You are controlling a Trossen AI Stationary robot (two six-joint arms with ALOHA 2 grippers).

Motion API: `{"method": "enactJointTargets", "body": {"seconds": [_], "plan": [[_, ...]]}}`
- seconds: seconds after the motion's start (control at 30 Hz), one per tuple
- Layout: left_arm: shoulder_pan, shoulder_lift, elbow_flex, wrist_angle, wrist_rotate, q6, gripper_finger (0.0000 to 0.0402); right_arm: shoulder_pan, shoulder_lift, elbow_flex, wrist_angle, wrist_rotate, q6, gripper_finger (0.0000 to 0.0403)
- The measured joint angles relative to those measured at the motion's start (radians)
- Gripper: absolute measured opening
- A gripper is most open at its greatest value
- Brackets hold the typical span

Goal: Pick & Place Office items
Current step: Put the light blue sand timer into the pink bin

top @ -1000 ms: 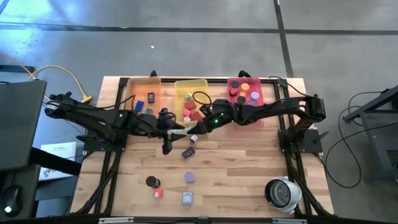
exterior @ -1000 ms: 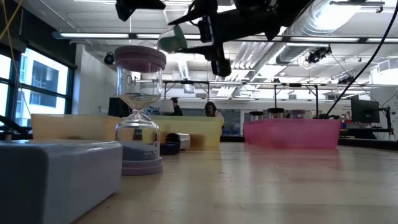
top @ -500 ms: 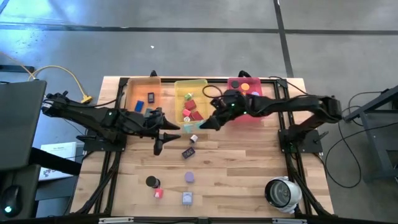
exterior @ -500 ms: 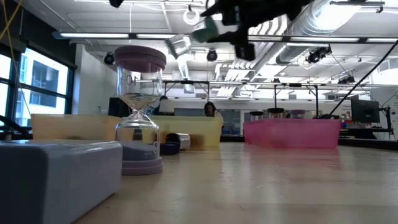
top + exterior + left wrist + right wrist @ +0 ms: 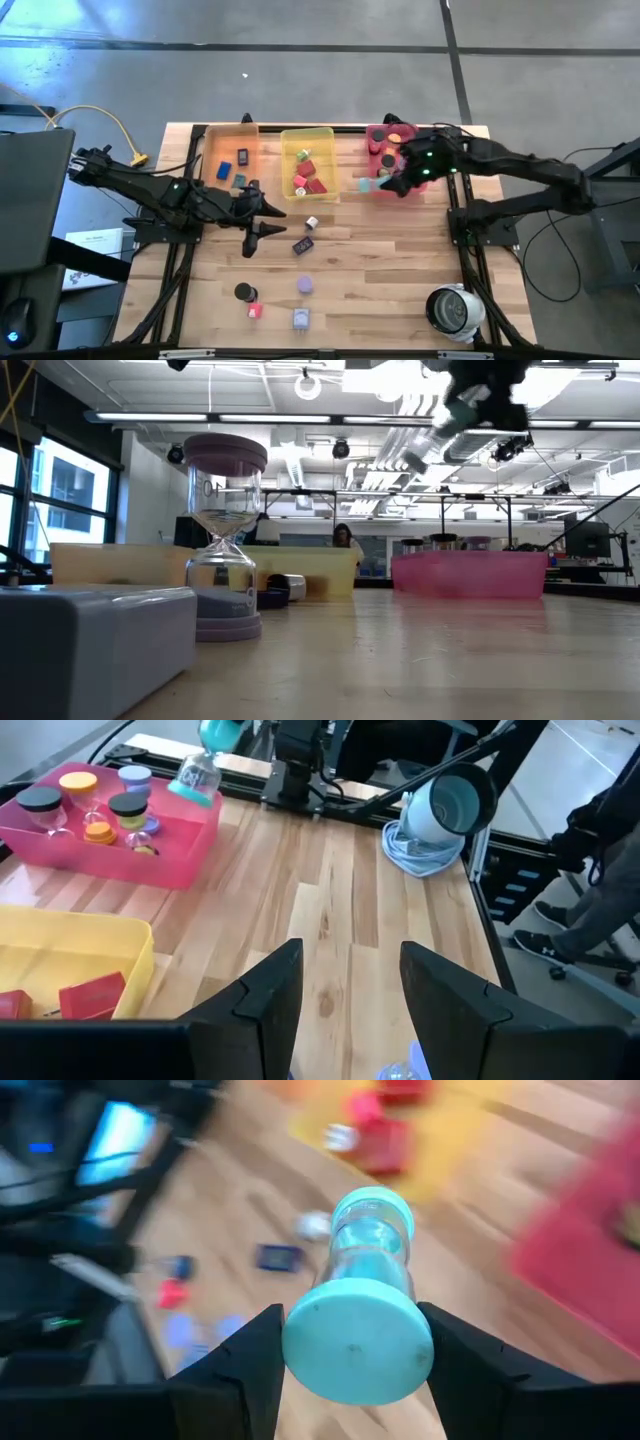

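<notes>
Left tool (image 5: 256,222): you have it hovering empty, fingers apart, over the counter (image 5: 400,260) beside the yellow tray (image 5: 330,160).
Right tool (image 5: 383,184): clamped on a teal hourglass (image 5: 360,1295) above the pink tray (image 5: 383,192).
Risk: release too early and it tips outside that tray.
Writing: none readable.

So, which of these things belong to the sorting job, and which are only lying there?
Job: teal hourglass in right gripper; left gripper, empty; purple hourglass, lavender cube, red piece, dark rectangle; pink tray.
Lying about: white-grey round device, yellow cable.
</notes>
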Motion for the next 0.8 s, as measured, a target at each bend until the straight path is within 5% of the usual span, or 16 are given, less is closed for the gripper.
{"method": "enactJointTargets", "body": {"seconds": [0.27,0.8], "plan": [[0.000,0.000,0.000,0.000,0.000,-0.007,0.0162,-0.130,-0.018,0.000,-0.303,0.099,-0.019,0.0188],[-0.008,0.000,0.000,0.000,-0.002,-0.067,0.0162,-0.351,0.280,0.000,-0.393,0.145,-0.255,0.0188]]}}
